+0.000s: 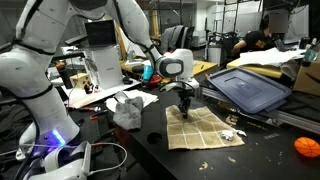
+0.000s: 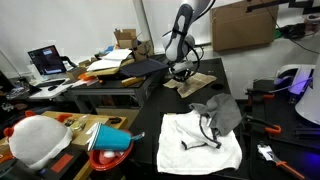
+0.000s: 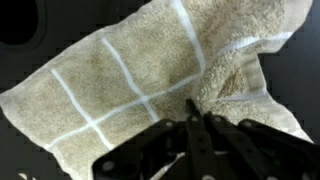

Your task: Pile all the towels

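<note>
Wrist view: tan towel (image 3: pixel 120 90), long axis apparently lower-left to upper-right.

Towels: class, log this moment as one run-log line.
gripper: shut on tan grid-patterned cloth towel | white cloth towel, grey cloth towel: away from gripper

In the wrist view the tan terry towel with pale grid lines (image 3: pixel 120 90) runs off the bottom edge; the dark, blurred gripper (image 3: pixel 197 122) hides its lower part.
</note>
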You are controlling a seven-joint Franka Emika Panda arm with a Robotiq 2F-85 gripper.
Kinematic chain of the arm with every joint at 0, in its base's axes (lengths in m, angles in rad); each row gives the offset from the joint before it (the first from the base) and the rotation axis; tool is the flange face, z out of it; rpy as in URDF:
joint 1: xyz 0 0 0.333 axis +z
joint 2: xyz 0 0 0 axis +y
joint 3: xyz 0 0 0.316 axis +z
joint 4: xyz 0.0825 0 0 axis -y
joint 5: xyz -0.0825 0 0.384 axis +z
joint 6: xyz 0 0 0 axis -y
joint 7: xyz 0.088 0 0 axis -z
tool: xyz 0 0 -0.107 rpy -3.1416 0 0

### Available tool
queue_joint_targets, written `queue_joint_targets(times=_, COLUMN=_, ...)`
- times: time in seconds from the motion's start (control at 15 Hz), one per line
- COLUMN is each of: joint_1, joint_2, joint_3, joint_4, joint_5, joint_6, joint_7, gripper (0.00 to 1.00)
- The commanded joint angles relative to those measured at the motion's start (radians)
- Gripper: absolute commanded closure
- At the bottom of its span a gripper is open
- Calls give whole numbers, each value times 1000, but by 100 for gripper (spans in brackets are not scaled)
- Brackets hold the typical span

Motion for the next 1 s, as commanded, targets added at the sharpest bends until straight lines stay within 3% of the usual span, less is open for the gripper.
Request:
queue_joint_targets(times=0.0, joint_1=37, joint_2=-210, joint_3=69, joint_4=-212, joint_5=30, joint_6=12, joint_7=-65, gripper=99)
queue_joint_targets(times=0.4, joint_1=77, joint_2=-494, joint_3=225, joint_4=-411, joint_5=110, joint_6=-24, joint_7=-151, gripper=99)
queue_joint_targets(times=0.93, joint_1=157, joint_2=-799, joint_3=417, joint_4=-603, joint_5=337, joint_6=-153, joint_7=-368, gripper=99)
